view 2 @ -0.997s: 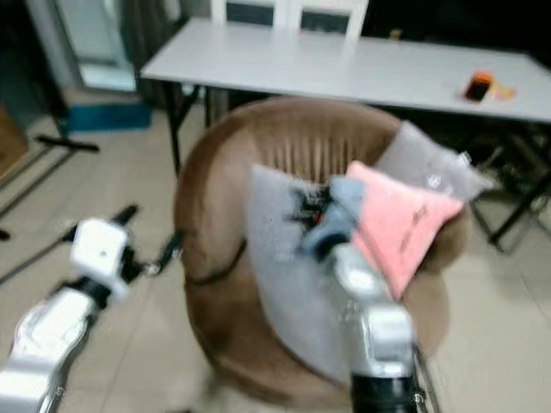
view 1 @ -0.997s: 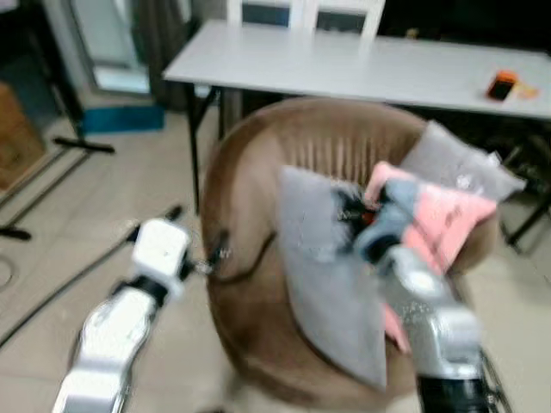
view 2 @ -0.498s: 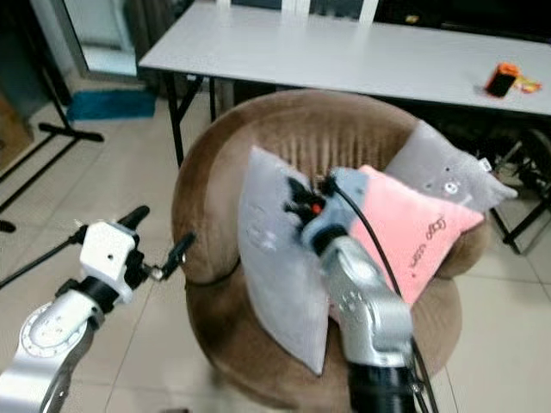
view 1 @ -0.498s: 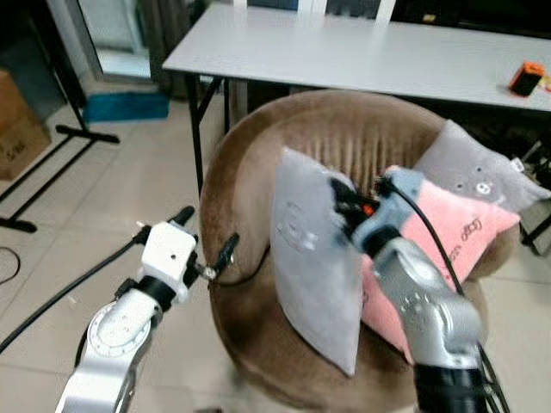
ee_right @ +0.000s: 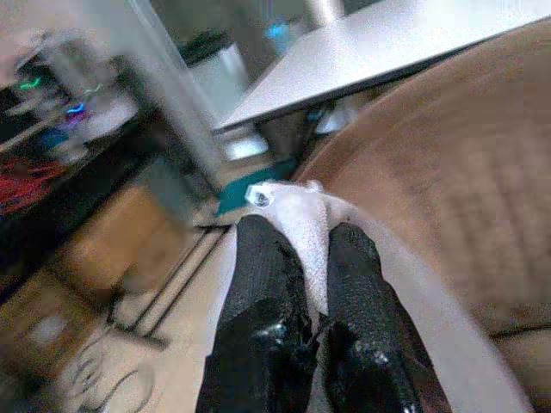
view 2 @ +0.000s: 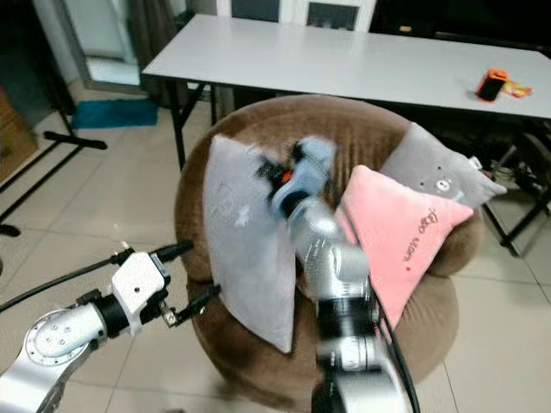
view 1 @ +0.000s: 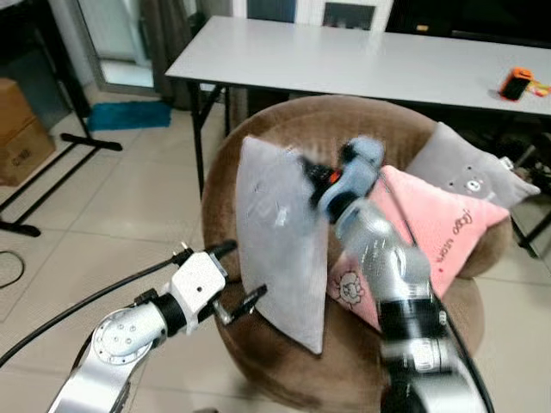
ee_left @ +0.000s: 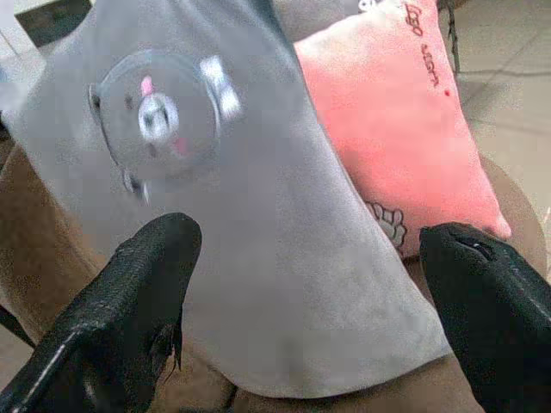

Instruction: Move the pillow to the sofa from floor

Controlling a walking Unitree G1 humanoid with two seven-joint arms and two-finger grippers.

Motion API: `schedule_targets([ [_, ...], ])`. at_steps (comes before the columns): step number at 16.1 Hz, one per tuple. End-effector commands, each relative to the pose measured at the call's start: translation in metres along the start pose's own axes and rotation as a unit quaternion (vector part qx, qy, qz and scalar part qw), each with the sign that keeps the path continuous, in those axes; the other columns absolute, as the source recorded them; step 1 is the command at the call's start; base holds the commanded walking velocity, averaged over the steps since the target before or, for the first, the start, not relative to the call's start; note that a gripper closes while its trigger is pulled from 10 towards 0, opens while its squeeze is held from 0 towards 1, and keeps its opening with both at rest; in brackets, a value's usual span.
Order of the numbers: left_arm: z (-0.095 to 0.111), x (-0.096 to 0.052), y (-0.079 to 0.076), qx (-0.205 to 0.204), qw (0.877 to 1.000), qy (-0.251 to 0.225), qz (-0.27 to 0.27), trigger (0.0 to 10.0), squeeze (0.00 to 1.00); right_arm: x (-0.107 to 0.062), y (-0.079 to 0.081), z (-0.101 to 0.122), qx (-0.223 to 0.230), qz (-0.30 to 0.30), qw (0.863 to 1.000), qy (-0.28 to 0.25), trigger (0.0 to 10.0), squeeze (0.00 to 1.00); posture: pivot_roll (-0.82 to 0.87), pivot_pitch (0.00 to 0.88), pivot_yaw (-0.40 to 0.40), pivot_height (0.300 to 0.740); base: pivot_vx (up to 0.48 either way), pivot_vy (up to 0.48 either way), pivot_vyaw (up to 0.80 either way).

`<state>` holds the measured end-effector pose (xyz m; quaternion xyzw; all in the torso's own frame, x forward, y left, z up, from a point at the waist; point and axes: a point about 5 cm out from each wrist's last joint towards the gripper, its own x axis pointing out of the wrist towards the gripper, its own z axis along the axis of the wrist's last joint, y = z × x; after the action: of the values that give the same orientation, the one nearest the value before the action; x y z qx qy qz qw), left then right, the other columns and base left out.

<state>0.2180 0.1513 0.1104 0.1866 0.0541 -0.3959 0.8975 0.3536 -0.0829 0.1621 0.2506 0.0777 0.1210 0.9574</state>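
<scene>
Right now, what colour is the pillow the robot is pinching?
Grey. The pillow in the right gripper shows best in the right eye view.

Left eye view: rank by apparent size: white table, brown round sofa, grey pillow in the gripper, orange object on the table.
1. brown round sofa
2. white table, partly cropped and farther away, so true size unsure
3. grey pillow, pinched by the right gripper
4. orange object

- A lived-in home room: a round brown sofa chair [view 1: 258,185] piled with pillows [view 1: 443,228].
- A long white worktop [view 1: 344,60] stands behind it.
- Tiled floor [view 1: 112,215], a cardboard box [view 1: 17,129], and stand legs [view 1: 52,146].
</scene>
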Motion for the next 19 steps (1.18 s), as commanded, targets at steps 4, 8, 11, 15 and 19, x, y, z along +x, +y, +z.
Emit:
schedule_targets([
  [4,0.001,-0.002,0.003,0.012,1.0,0.0,-0.011,10.0,0.14,-0.001,-0.08,0.013,0.034,-0.156,0.986,-0.042,10.0,0.0,0.04,0.0,-0.044,0.74,0.0,0.0,0.0],
  [8,0.0,0.0,0.002,0.002,1.0,-0.003,-0.027,10.0,0.14,-0.019,-0.127,-0.008,0.002,-0.224,0.974,0.001,10.0,0.61,0.03,0.0,-0.035,0.74,0.0,0.0,0.0],
  [11,-0.002,0.004,-0.006,-0.047,0.996,-0.009,-0.079,10.0,0.13,-0.033,-0.148,-0.001,-0.018,-0.235,0.971,-0.026,10.0,1.0,0.01,0.0,-0.021,0.74,0.0,0.0,0.0],
  [15,0.0,0.011,-0.004,-0.041,0.995,-0.016,-0.092,10.0,0.14,-0.048,-0.166,0.02,-0.043,-0.251,0.965,-0.061,10.0,1.0,-0.03,0.0,0.002,0.74,0.0,0.0,0.0],
  [19,0.012,0.026,0.006,-0.087,0.993,-0.074,0.024,10.0,0.13,-0.087,-0.143,0.035,-0.106,-0.163,0.977,-0.085,10.0,0.67,-0.09,0.0,0.032,0.74,0.0,0.0,0.0],
])
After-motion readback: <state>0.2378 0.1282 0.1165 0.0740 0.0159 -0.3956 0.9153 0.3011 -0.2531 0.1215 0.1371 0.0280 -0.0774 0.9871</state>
